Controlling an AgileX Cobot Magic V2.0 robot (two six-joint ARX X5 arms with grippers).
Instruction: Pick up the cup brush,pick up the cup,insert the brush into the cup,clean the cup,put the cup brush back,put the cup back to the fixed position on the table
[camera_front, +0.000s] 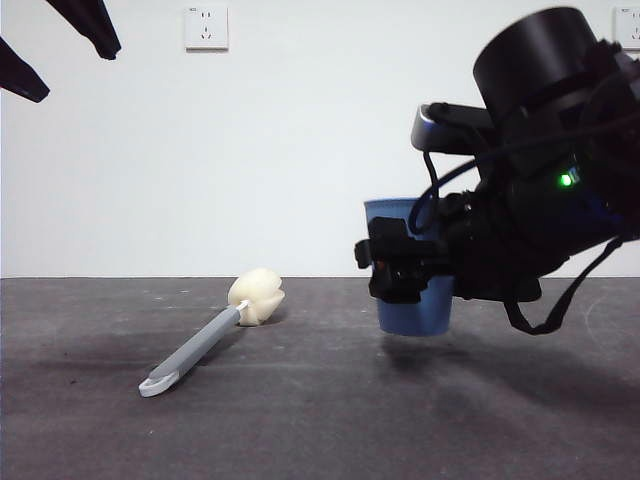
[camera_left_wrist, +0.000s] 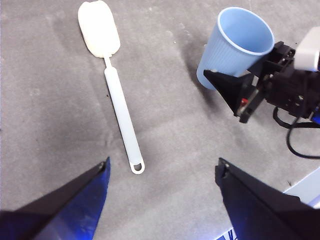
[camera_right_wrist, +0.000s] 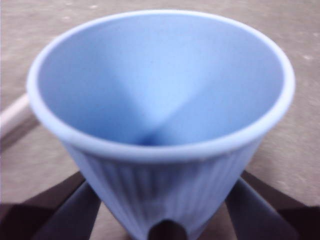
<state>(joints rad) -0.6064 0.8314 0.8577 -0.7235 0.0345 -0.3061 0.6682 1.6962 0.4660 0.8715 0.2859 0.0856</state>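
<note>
Right pincer (camera_front: 400, 268) clamped on cup (camera_front: 405, 215), jaws against ribbed sides, cup lifted clear of counter (camera_front: 320, 420). Left pincer (camera_left_wrist: 162, 172) spread wide, holding nothing, high above cup brush (camera_left_wrist: 120, 107) lying flat on counter.

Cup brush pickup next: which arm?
Left. Its open pincer hovers above the cup brush lying free on the table; the right pincer is shut on the cup.

no readable text, labels or numbers anywhere.
</note>
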